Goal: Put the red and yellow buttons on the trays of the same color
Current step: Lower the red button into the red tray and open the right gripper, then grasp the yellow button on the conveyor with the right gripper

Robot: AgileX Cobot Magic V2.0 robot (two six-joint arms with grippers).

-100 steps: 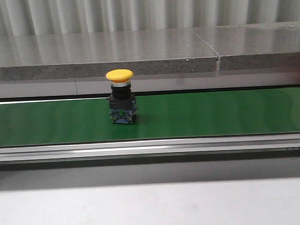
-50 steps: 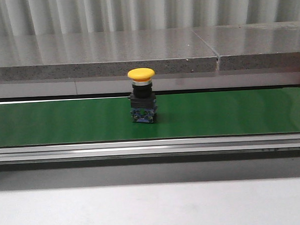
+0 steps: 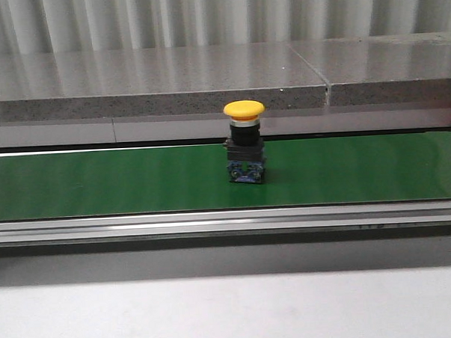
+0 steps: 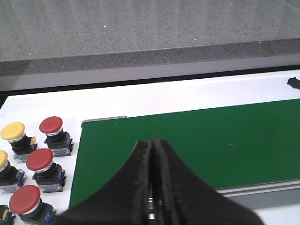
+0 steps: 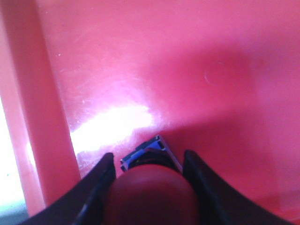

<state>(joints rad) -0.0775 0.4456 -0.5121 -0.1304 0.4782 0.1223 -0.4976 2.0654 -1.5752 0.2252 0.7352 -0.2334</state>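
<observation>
A: A grey stone ledge and corrugated wall sit behind the green conveyor belt [image 3: 99, 182]. What's riding on it?

B: One yellow button [image 3: 245, 142], upright, near the middle of the belt in the front view. Neither arm shows there.

A: And the right end effector [image 5: 147, 176]?

B: Its fingers are clamped on a red button [image 5: 152, 190], held just over the floor of the red tray [image 5: 187, 70]. Whether the button's base touches the tray, I can't tell. So I judge the step in hand is setting down a red one.

A: The left?

B: The left end effector [image 4: 152, 154] has its fingers pressed together with nothing between them, hanging over the belt's end. Beside the belt, on the white table [image 4: 140, 98], stand spare red buttons [image 4: 40, 161] and yellow buttons [image 4: 13, 133].

A: Next move?

B: Probably spread the right fingers, lift clear without tipping the button, then go for the yellow one. The belt carries it, so timing matters. No yellow tray is in view.
</observation>
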